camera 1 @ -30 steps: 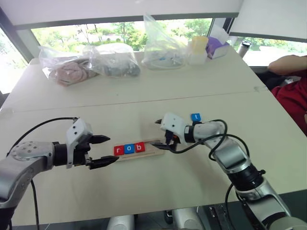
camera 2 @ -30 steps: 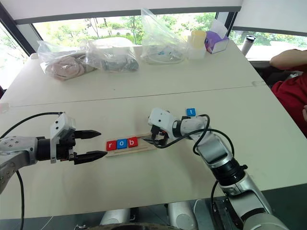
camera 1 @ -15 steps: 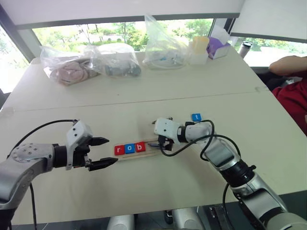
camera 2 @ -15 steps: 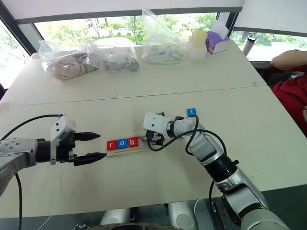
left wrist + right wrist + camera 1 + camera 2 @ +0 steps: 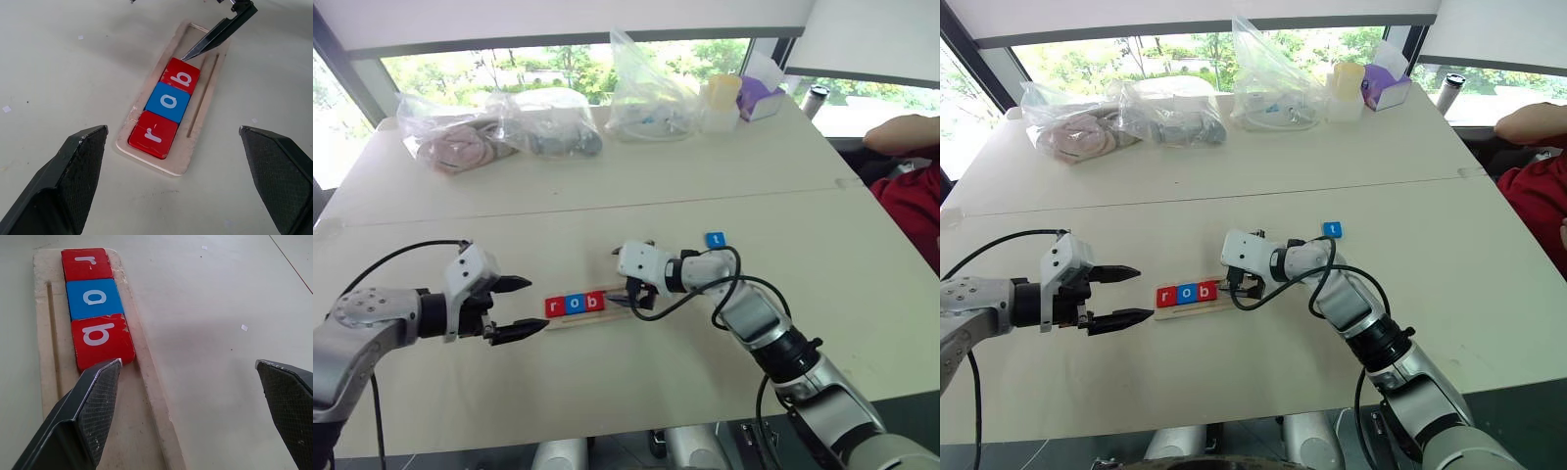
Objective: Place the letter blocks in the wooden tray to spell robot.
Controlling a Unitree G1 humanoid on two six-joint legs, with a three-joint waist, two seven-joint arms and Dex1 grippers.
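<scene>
wooden tray (image 5: 204,93) mid-counter (image 5: 607,392), holding red r (image 5: 152,134), blue o (image 5: 168,102), red b (image 5: 180,75) | blue t block (image 5: 715,239) loose on counter, right of tray | left hand (image 5: 519,306) wide, empty, beside tray's r end | right hand (image 5: 188,391) wide, one fingertip seemingly touching b

Wooden tray (image 5: 205,93): pale, light-wood finish. It carries a red block (image 5: 152,134) with white "r", a blue block (image 5: 169,102) with white "o", and a red block (image 5: 181,76) with white "b", the last nearest the right jaws. Separate blue block (image 5: 715,239) with white "t". Desk (image 5: 607,382): plain cream. Both grippers' jaws black, bodies white.
</scene>
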